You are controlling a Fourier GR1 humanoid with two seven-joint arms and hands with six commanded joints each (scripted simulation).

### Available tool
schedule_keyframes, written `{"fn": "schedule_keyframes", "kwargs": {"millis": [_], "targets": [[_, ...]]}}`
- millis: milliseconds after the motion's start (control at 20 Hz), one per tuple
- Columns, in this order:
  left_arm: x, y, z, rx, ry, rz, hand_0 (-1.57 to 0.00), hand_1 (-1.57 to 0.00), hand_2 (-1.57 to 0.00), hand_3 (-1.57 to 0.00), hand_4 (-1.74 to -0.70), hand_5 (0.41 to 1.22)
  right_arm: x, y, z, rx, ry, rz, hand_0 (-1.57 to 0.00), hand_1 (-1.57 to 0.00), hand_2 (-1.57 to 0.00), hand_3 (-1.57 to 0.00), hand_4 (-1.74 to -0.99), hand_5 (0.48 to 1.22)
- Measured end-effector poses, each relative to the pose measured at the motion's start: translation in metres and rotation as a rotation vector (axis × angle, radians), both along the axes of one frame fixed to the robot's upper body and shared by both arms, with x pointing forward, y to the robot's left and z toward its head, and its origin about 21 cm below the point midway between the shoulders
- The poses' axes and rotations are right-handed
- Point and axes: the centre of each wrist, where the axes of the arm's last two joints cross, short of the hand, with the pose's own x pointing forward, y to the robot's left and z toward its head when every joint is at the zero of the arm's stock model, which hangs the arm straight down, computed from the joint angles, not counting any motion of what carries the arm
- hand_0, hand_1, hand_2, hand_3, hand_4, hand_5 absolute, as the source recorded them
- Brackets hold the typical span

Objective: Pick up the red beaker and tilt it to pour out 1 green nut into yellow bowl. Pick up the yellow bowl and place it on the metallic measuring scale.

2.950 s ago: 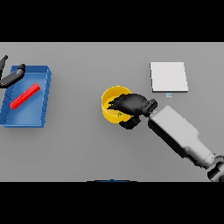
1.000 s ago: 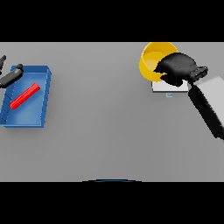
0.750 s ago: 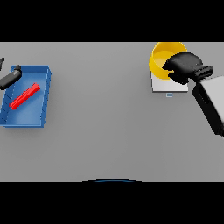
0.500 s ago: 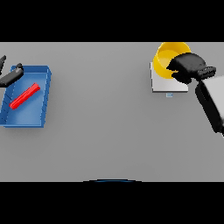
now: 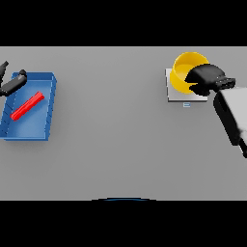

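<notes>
The yellow bowl point(image 5: 185, 69) is at the far right over the pale square measuring scale point(image 5: 174, 93), tilted toward me. My right hand point(image 5: 206, 79) is curled round the bowl's right rim and covers much of the scale. Whether the bowl rests on the scale or hangs just above it I cannot tell. The red beaker point(image 5: 27, 106) lies on its side in the blue tray point(image 5: 46, 111) at the far left. My left hand point(image 5: 12, 83) shows at the left edge, over the tray's far corner, holding nothing. No green nut is visible.
The blue tray sits against the table's left side. The scale's small display tab point(image 5: 186, 104) pokes out toward me. My right forearm point(image 5: 231, 114) runs down the right edge. Grey tabletop stretches between tray and scale.
My right hand carried the bowl from the table's middle to the far right. Over the last second it shifted slightly right and settled over the scale. The left hand barely moved.
</notes>
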Motion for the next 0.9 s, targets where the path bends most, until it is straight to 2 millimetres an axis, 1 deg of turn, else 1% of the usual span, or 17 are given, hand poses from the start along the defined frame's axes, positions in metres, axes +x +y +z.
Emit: {"fn": "schedule_keyframes", "kwargs": {"millis": [50,100,150,200,250,300,350,400,450,550,600,700,750,800,900], "targets": [[-0.0017,0.0017,-0.0033,0.002,0.006,-0.003,0.00,0.00,0.00,0.00,-0.84,0.779,-0.0005,-0.0007,-0.0015,0.007,0.006,-0.002,-1.57,-1.50,-1.44,-1.25,-1.741,1.221],[-0.0002,0.0006,-0.0015,0.004,0.005,0.002,0.00,0.00,0.00,0.00,-0.84,0.775,-0.0004,-0.0001,-0.0019,0.006,0.008,-0.008,-1.56,-1.43,-1.34,-1.11,-1.682,1.221],[-0.0001,0.0036,-0.0024,0.008,0.007,0.006,0.00,0.00,0.00,0.00,-0.84,0.773,0.0006,-0.0002,-0.0006,-0.001,0.007,-0.015,-1.47,-1.28,-1.18,-0.96,-1.632,1.145],[-0.0003,0.0013,-0.0035,-0.001,0.013,0.005,0.00,0.00,0.00,0.00,-0.84,0.774,0.0012,0.0006,-0.0008,-0.002,0.013,-0.029,-1.33,-1.12,-1.01,-0.82,-1.592,1.074],[-0.0001,0.0004,-0.0016,-0.004,0.006,0.001,0.00,0.00,0.00,0.00,-0.83,0.771,0.0013,-0.0007,-0.0004,0.020,0.020,-0.030,-1.15,-0.96,-0.85,-0.69,-1.559,1.014],[0.0016,0.0009,-0.0007,-0.004,0.010,0.006,0.00,0.00,0.00,0.00,-0.83,0.768,0.0015,0.0013,0.0003,0.032,0.029,-0.043,-0.95,-0.81,-0.71,-0.58,-1.535,0.965],[-0.0005,-0.0002,0.0000,-0.016,0.006,0.000,0.00,0.00,0.00,0.00,-0.84,0.764,0.0001,-0.0015,-0.0029,0.045,0.047,-0.048,-0.76,-0.67,-0.58,-0.48,-1.513,0.923],[-0.0010,0.0019,0.0008,-0.021,0.000,0.002,0.00,0.00,0.00,0.00,-0.84,0.764,0.0012,-0.0014,0.0005,0.054,0.055,-0.055,-0.61,-0.56,-0.47,-0.39,-1.496,0.890],[0.0001,0.0006,-0.0038,-0.023,0.008,0.004,0.00,0.00,0.00,0.00,-0.84,0.760,0.0009,-0.0049,0.0036,0.056,0.061,-0.065,-0.48,-0.46,-0.38,-0.32,-1.485,0.863],[-0.0026,0.0044,0.0003,-0.007,-0.003,0.002,0.00,0.00,0.00,0.00,-0.83,0.749,0.0002,0.0002,-0.0018,0.053,0.070,-0.064,-0.31,-0.30,-0.24,-0.21,-1.461,0.833],[-0.0018,-0.0015,-0.0004,-0.012,-0.006,-0.007,0.00,0.00,0.00,0.00,-0.83,0.750,0.0004,0.0022,-0.0027,0.055,0.074,-0.060,-0.25,-0.24,-0.19,-0.16,-1.448,0.824],[-0.0003,-0.0006,0.0039,-0.004,-0.007,0.002,0.00,0.00,0.00,0.00,-0.84,0.753,0.0017,-0.0011,0.0026,0.032,0.067,-0.046,-0.16,-0.16,-0.12,-0.10,-1.422,0.811],[0.0002,-0.0014,0.0015,-0.011,0.004,0.002,0.00,0.00,0.00,0.00,-0.84,0.755,0.0003,-0.0030,-0.0006,0.019,0.077,-0.052,-0.13,-0.12,-0.10,-0.08,-1.409,0.804],[-0.0003,-0.0009,-0.0002,-0.009,0.004,0.002,0.00,0.00,0.00,0.00,-0.83,0.759,0.0019,-0.0010,0.0038,0.010,0.083,-0.056,-0.10,-0.10,-0.08,-0.07,-1.401,0.798],[-0.0021,0.0009,0.0010,-0.003,0.000,0.003,0.00,0.00,0.00,0.00,-0.83,0.760,0.0004,-0.0053,0.0017,-0.001,0.099,-0.061,-0.06,-0.06,-0.05,-0.04,-1.390,0.779]]}}
